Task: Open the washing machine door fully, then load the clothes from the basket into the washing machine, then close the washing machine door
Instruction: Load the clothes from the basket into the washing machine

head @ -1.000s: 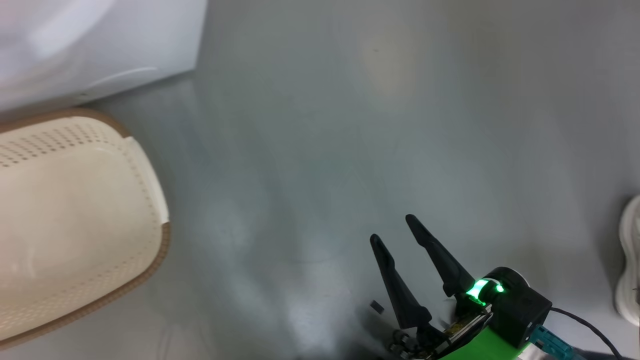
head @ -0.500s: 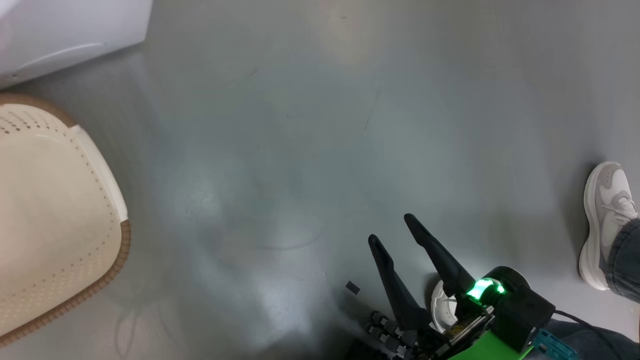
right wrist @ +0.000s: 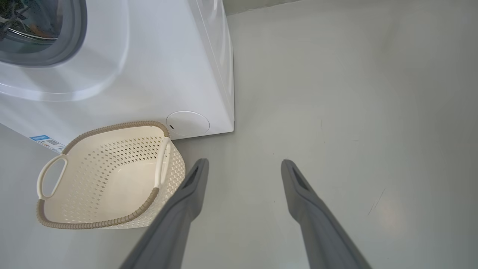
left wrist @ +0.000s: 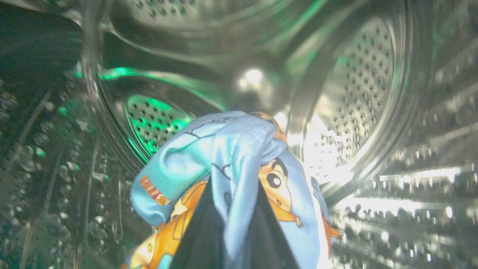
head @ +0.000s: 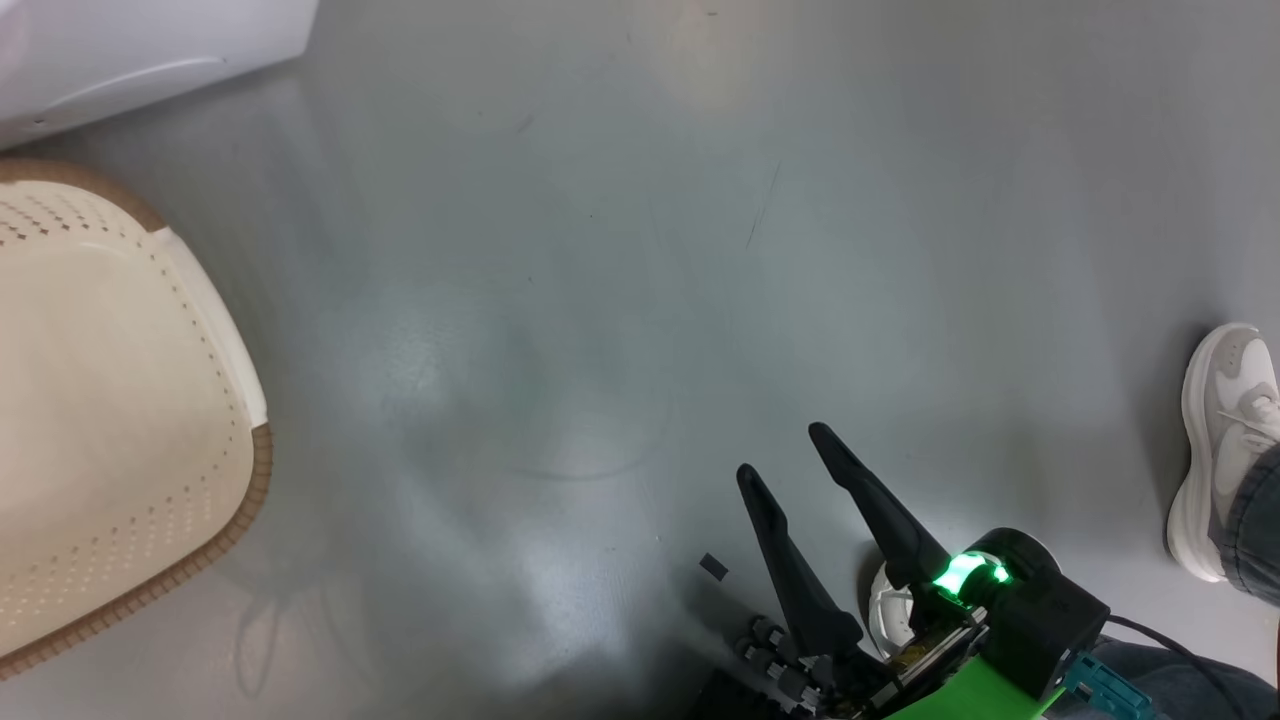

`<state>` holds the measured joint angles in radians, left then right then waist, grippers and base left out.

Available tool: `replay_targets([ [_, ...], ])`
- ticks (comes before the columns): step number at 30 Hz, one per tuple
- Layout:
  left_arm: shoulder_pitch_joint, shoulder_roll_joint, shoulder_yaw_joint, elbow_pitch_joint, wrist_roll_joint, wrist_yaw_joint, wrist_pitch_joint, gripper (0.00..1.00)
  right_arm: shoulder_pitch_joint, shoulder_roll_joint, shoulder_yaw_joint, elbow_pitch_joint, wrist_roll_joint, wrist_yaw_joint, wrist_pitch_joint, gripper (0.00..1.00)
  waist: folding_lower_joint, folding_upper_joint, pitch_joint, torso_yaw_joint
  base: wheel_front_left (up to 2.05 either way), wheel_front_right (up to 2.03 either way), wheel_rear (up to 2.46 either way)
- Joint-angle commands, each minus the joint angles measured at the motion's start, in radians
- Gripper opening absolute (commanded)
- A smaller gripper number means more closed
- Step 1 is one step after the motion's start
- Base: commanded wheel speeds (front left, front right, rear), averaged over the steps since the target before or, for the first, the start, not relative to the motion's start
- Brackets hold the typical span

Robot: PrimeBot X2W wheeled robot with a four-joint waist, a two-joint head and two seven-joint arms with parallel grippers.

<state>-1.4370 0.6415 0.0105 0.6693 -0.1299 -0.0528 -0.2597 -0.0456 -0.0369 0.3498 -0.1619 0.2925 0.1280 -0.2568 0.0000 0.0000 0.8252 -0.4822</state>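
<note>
Inside the perforated steel drum (left wrist: 358, 93) of the washing machine (right wrist: 168, 67), my left gripper (left wrist: 233, 209) is shut on the clothes (left wrist: 239, 149), a bunched light blue garment with orange cartoon prints that drapes over its dark fingers (left wrist: 198, 239). The cream basket (right wrist: 112, 127) with a brown rim stands on the floor before the machine, and its inside looks empty. Over bare floor to the basket's right, my right gripper (right wrist: 245, 161) is open with nothing between its fingers; it appears low right in the head view (head: 785, 455). The washing machine door is out of view.
Grey floor stretches to the right of the machine and the basket (head: 255, 470). A person's white shoe (head: 1225, 450) stands at the far right. A small dark scrap (head: 713, 566) lies on the floor near my right gripper. The grey gasket (right wrist: 71, 45) rings the drum mouth.
The head camera has swung, so the basket and machine sit further left in its picture and the person's shoe has come in at the right. My right gripper has stayed open.
</note>
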Motion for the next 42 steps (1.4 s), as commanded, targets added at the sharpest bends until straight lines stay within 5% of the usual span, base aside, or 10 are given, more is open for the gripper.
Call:
replay_targets([
  [1, 0.015, 0.045, -0.001, -0.012, 0.014, -0.004, -0.002, 0.0, 0.012, -0.013, 0.02, -0.015, -0.004, 0.003, -0.005, 1.0, 0.0, 0.0, -0.003, 0.0, 0.0, 0.0, 0.0],
  [3, 0.002, 0.042, -0.013, 0.04, 0.018, -0.009, -0.002, 0.04, 0.014, -0.013, 0.018, -0.015, -0.004, 0.003, -0.005, 1.0, 0.0, 0.0, -0.006, 0.001, 0.0, 0.0, 0.0],
  [6, -0.025, 0.038, -0.045, 0.117, 0.031, -0.022, 0.017, 0.26, 0.015, -0.013, 0.015, -0.014, -0.005, 0.003, -0.005, 1.0, 0.0, 0.0, -0.009, 0.006, 0.0, 0.0, 0.0],
  [8, -0.046, 0.032, -0.064, 0.167, 0.039, -0.027, 0.045, 0.49, 0.016, -0.013, 0.013, -0.012, -0.006, 0.003, -0.005, 1.0, 0.0, 0.0, -0.011, 0.01, 0.0, 0.0, 0.0],
  [10, -0.064, 0.028, -0.08, 0.205, 0.048, -0.027, 0.054, 1.0, 0.014, -0.013, 0.012, -0.01, -0.004, 0.003, -0.005, 1.0, 0.0, 0.0, -0.015, 0.015, 0.0, 0.0, 0.0],
  [19, -0.104, -0.005, -0.117, 0.368, 0.059, 0.007, 0.188, 1.0, 0.001, -0.013, 0.005, -0.001, -0.006, 0.003, -0.005, 1.0, 0.0, 0.0, -0.049, 0.036, 0.0, 0.0, 0.0],
  [30, -0.026, -0.092, -0.079, 0.456, -0.014, 0.06, 0.078, 1.0, -0.019, -0.013, -0.012, 0.024, -0.014, 0.003, -0.005, 1.0, 0.0, 0.0, -0.159, 0.092, 0.0, 0.0, 0.0],
  [42, 0.193, -0.231, -0.056, 0.5, -0.085, 0.052, 0.003, 1.0, 0.002, -0.013, -0.041, 0.075, -0.048, 0.003, -0.005, 1.0, 0.0, 0.0, -0.369, 0.171, 0.0, 0.0, 0.0],
])
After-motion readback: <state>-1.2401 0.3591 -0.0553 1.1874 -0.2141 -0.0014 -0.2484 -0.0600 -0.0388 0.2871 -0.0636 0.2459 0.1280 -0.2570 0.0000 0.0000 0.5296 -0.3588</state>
